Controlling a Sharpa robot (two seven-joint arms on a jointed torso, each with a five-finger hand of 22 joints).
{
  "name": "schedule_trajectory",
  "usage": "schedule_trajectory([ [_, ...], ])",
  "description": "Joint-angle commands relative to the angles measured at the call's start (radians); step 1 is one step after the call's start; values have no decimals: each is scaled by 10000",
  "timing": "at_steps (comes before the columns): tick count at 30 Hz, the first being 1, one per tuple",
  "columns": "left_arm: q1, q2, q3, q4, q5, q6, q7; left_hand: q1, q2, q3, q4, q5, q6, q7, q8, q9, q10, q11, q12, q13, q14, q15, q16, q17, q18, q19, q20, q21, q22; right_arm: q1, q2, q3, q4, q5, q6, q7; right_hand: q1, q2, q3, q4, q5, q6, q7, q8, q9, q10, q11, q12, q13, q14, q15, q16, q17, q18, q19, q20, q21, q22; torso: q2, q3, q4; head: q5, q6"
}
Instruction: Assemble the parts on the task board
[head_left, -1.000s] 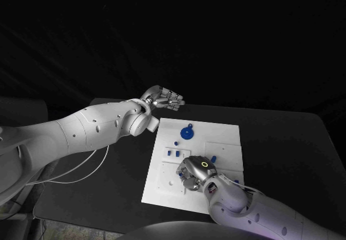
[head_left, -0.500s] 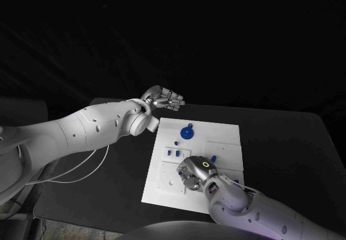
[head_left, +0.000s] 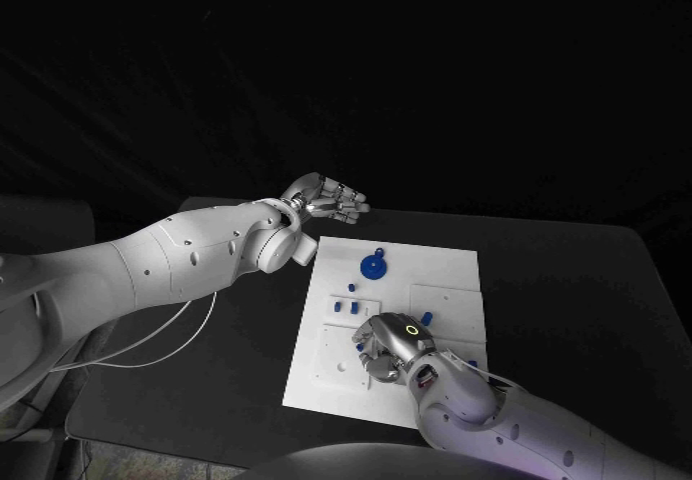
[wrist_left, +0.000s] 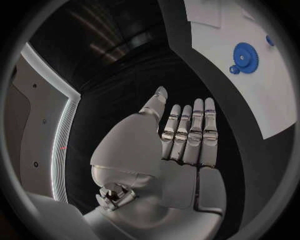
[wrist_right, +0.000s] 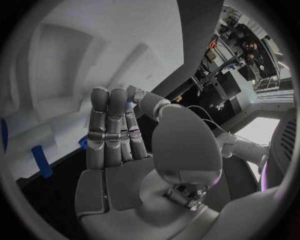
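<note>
parts, the small blue plastic pieces (head_left: 343, 306), lie scattered on the flat white task board (head_left: 447, 270) in the middle of the black table (head_left: 577, 300). a round blue gear with a small loop at its edge (head_left: 374, 265) sits toward the board's far end, and short blue pegs lie near its middle, close to the raised white blocks.

our right hand (head_left: 387, 345) hangs low over the near half of the board, back upward, fingers curled down toward the surface. in the right wrist view its fingers (wrist_right: 109, 130) are bent toward the thumb and pressed side by side, and a sliver of blue shows between them and the thumb; it may be a part held there or merely one lying behind, so we cannot tell whether this hand holds anything. a blue peg (wrist_right: 42, 161) stands on the board just beside the fingertips.

our left hand (head_left: 326, 198) is raised beyond the board's far left corner, well apart from every part, fingers together and bent, holding nothing (wrist_left: 187, 135).

we judge the work to be early, at the picking or seating of a peg. the next move is to open the right hand, leaving any peg it holds standing in the board.
</note>
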Motion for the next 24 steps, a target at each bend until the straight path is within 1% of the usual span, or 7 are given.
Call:
schedule_trajectory([
  [1, 13, 1, 7, 13, 35, 187, 30, -19, 77, -36, 0, -5, 7, 25, 1, -8, -63, 25, 32, -14, -80, 18, -31, 3, 90, 1, 24, 7, -10, -11, -36, -5, -6, 94, -206, -76, 73, -85, -117, -17, 117, -54, 10, -31, -12, -113, 17, -18, -3, -72, 49, -32, -61, 169, -52, 32, -66, 166, 3, -1, 2, 0, 3],
  [5, 13, -7, 7, 16, 34, 198, 26, -11, 67, -44, 4, -7, 7, 26, 2, -8, -84, 26, 34, -14, -91, 21, -30, 3, 90, -6, 27, 6, -11, -12, -110, -5, 99, 161, -398, -79, 107, -161, -235, -82, 162, -91, 25, -31, -16, -282, 51, -14, 0, -99, 67, -44, -123, 193, -62, 53, -112, 162, 4, 2, 1, -4, 10],
  [10, 13, -27, 6, -3, 31, 193, 27, -11, 67, -44, 4, -7, 7, 26, 2, -8, -84, 26, 34, -14, -91, 21, -30, 3, 90, -6, 27, 6, -11, -11, -327, 9, 482, 455, -528, 30, 269, -94, -1487, -2, 616, -368, -47, -28, -21, -963, 160, 56, -10, -176, 174, -100, -311, 182, -26, 159, -480, -28, -7, 5, -11, -34, 38],
  [13, 13, -45, 6, -19, 30, 187, 36, -11, 67, -44, 4, -7, 7, 26, 2, -8, -84, 26, 34, -14, -91, 21, -30, 3, 90, -6, 27, 6, -11, -9, -503, 117, 794, 698, -535, 83, 351, -25, -1983, 109, 682, -438, -68, -28, -21, -1003, 162, 63, -13, -174, 187, -91, -389, 171, 85, 177, -715, -175, -11, 3, -17, -65, 68],
  [18, 13, -72, 6, -61, 29, 174, 60, -11, 67, -44, 4, -7, 7, 26, 2, -8, -84, 26, 34, -14, -91, 21, -30, 3, 90, -6, 27, 6, -11, -5, -831, 504, 1294, 1200, -411, 168, 309, 42, -2049, 188, 772, -407, -39, -32, -22, -853, 136, 73, -15, -73, 167, 7, -404, 183, 260, 154, -812, -192, -21, -9, -26, -134, 145],
  [21, 13, -98, 5, -92, 28, 161, 80, -11, 67, -44, 4, -7, 7, 26, 2, -8, -84, 26, 34, -14, -91, 21, -30, 3, 90, -6, 27, 6, -11, 6, -1133, 895, 1609, 1741, -253, 528, 238, 155, -1905, 206, 979, -327, 74, -29, -19, -682, 126, 53, -13, 117, 137, 153, -344, 228, 518, 108, -770, -180, -29, -12, -33, -160, 179],
  [24, 13, -121, 5, -112, 27, 142, 99, 0, 55, -50, 7, -6, 17, 17, 1, -8, -70, 19, 40, -13, -81, 17, -28, 4, 89, -8, 26, 8, -10, 59, -1444, 1250, 1849, 2414, 84, 777, 43, 221, -1741, 190, 1089, -258, 34, -31, -17, -522, 92, 36, -17, 251, 118, 253, -269, 202, 694, 97, -733, -136, -32, -17, -37, -213, 254],
])
